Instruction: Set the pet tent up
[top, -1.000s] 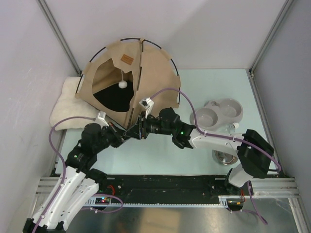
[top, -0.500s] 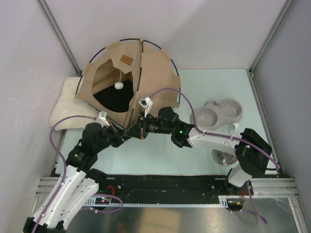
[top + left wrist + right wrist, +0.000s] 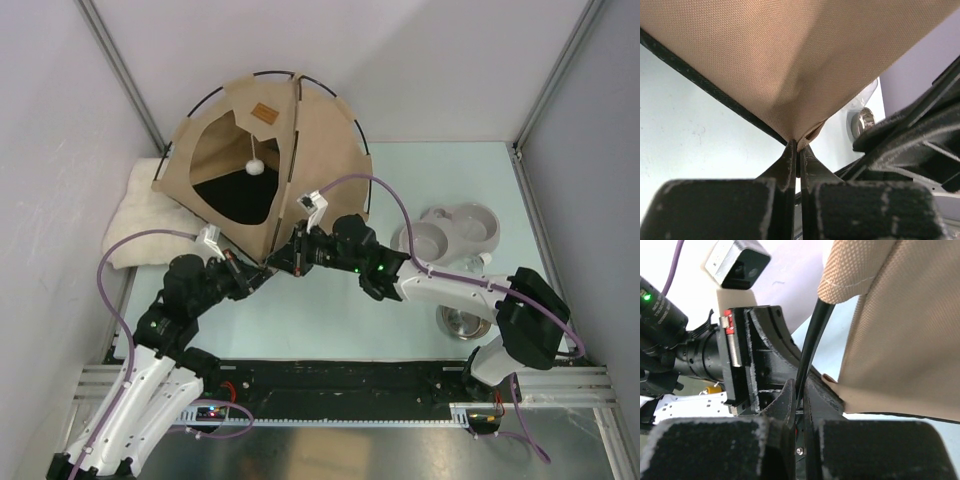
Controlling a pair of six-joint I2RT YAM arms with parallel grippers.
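Pet tent (image 3: 325, 150) sits far-left on the table (image 3: 440, 170): a dome of coarse-woven tan canvas with black trim, a white pompom (image 3: 254, 166) hanging in the triangular door, and a fluffy cream cushion (image 3: 135, 225) against its left side. Only the left wrist view shows the left gripper (image 3: 796, 150) pinched tight on the tent's near bottom corner, weave and trim edge sharp. Only the right wrist view shows the right gripper (image 3: 801, 395) clamped on a thin smooth black pole (image 3: 812, 335) exiting a stitched fabric sleeve; from the top, both grips are hidden at the meeting fingertips.
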